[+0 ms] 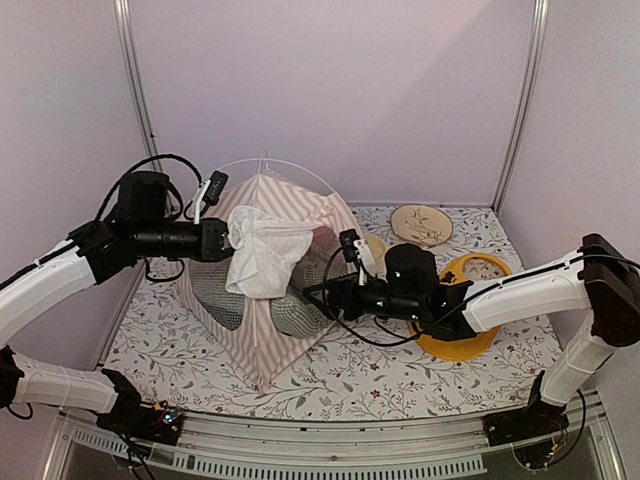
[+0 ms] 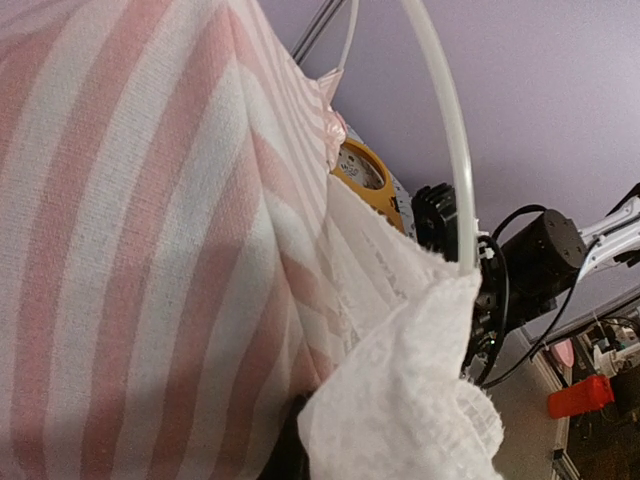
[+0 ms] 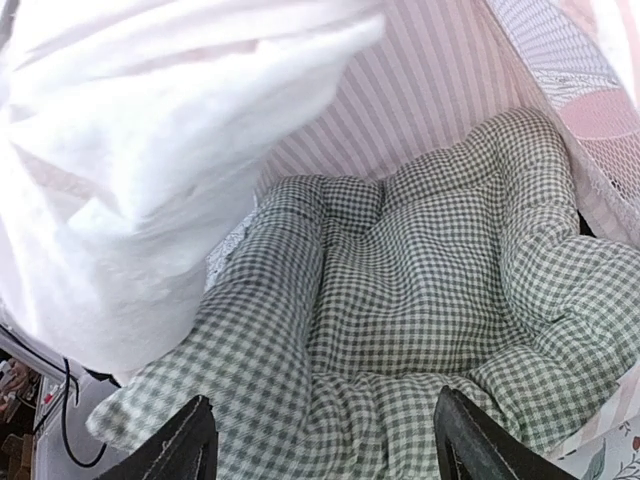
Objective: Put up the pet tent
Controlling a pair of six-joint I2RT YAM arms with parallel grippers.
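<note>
The pink-and-white striped pet tent [image 1: 262, 335] stands left of centre, its thin white poles [image 1: 300, 172] arching over the peak. My left gripper [image 1: 224, 240] is shut on the white sheer door flap [image 1: 262, 255], which hangs bunched and lifted off the opening. In the left wrist view, striped fabric [image 2: 130, 250] and the flap [image 2: 400, 400] hide the fingers, and a pole [image 2: 445, 130] curves overhead. My right gripper [image 1: 320, 293] sits at the tent mouth. It stands open [image 3: 325, 440] just above the green-and-white checked cushion [image 3: 420, 290] and holds nothing.
A yellow ring [image 1: 470, 345] lies under the right forearm. A round embroidered disc [image 1: 421, 224] lies at the back right. The floral table cover [image 1: 400, 375] ends at the metal rail in front. Walls close in on the left, back and right.
</note>
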